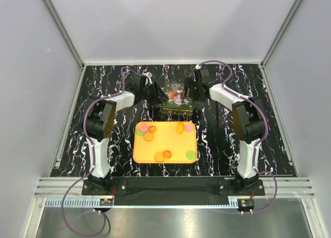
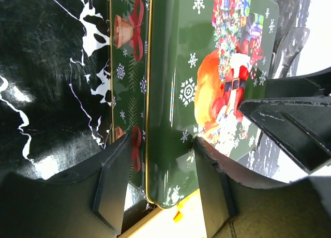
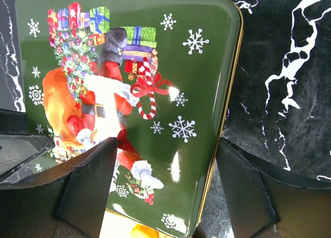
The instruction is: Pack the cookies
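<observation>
Cookies [image 1: 163,155]: loose on yellow tray [image 1: 165,139], before the tin [image 1: 176,101].
Tin: green, lidded, between both grippers.
Left gripper [image 2: 161,142]: astride lid rim; grip indeterminate.
Right gripper [image 3: 166,142]: jaws apart, astride lid edge.

From the top view I count nine cookies [image 1: 148,136] on one yellow tray [image 1: 165,144]: five orange, two pink and two green. At the tray's upper left are two orange, one pink and one green, partly covered. Upper right has one orange and one pink, and the lower edge two orange and one green. Above the tray is one green Christmas tin [image 1: 177,109].
</observation>
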Motion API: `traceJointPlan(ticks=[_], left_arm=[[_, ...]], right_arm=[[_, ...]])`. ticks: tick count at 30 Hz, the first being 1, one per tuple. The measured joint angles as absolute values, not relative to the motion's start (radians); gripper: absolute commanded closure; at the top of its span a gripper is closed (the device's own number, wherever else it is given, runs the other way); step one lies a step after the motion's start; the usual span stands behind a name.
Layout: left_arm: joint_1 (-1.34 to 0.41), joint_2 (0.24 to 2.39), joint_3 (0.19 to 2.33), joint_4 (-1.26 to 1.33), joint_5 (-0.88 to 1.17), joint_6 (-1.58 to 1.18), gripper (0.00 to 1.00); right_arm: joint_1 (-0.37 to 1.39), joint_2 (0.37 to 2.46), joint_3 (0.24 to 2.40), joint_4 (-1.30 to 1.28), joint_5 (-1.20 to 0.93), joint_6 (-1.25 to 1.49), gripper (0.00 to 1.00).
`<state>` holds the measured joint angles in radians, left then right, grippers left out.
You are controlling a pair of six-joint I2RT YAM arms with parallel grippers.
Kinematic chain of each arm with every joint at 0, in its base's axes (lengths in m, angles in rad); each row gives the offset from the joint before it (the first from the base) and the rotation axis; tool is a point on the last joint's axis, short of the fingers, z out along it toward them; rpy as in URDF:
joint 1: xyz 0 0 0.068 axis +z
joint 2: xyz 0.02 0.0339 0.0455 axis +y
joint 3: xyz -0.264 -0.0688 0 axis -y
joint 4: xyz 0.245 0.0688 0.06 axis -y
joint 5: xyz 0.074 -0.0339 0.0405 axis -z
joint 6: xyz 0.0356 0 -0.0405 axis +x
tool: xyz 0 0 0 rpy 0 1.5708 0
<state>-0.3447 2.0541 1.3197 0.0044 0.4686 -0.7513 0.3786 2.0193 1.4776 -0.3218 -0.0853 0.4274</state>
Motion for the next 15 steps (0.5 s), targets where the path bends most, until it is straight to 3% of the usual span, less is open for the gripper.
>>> traceJointPlan(ticks=[9,15], left_arm=[[-0.359,2.054,1.338,-0.030,0.426,-0.752,0.97],[-0.360,2.054,1.340,-0.034,0.416,-0.752,0.99]], right_arm=[[0.403,2.019,1.480,-0.319,-0.019,0.421,0.21],[0.404,2.027,1.488,-0.313,-0.017,0.420,0.24]])
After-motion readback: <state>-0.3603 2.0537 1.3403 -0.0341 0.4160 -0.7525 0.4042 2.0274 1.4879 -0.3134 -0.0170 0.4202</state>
